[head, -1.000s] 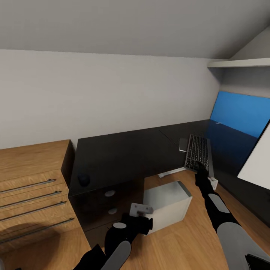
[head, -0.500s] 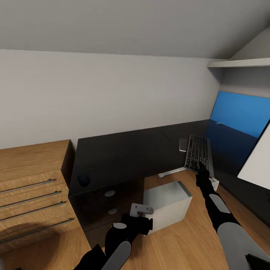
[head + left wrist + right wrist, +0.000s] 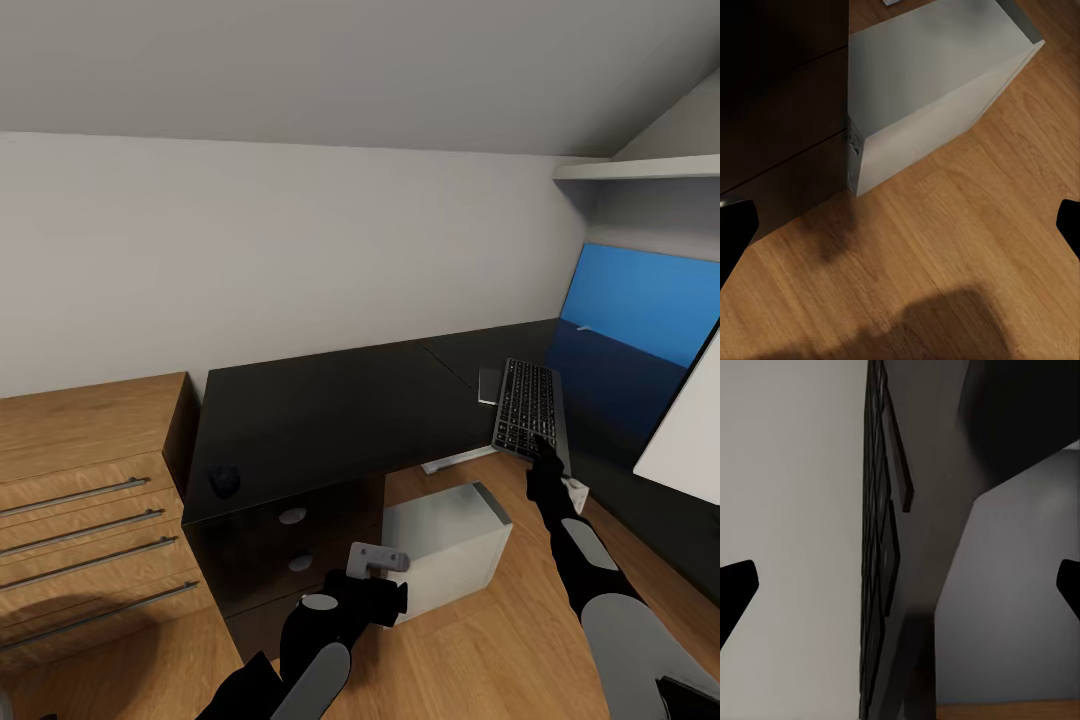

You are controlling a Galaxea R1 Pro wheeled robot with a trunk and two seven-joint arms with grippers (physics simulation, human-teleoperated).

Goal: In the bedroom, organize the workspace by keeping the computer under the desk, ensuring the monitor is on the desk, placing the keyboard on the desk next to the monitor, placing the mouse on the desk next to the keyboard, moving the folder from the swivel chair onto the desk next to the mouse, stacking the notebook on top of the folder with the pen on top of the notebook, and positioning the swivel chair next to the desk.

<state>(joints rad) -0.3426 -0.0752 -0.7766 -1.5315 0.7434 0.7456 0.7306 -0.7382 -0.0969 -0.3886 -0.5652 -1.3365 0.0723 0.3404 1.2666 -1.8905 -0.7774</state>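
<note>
The keyboard lies on the black desk, its near end over the front edge, just beside the blue monitor. The right gripper sits just below that end with its fingers spread wide. The mouse rests near the desk's left corner. The left gripper hangs open above the wooden floor by the grey computer
</note>
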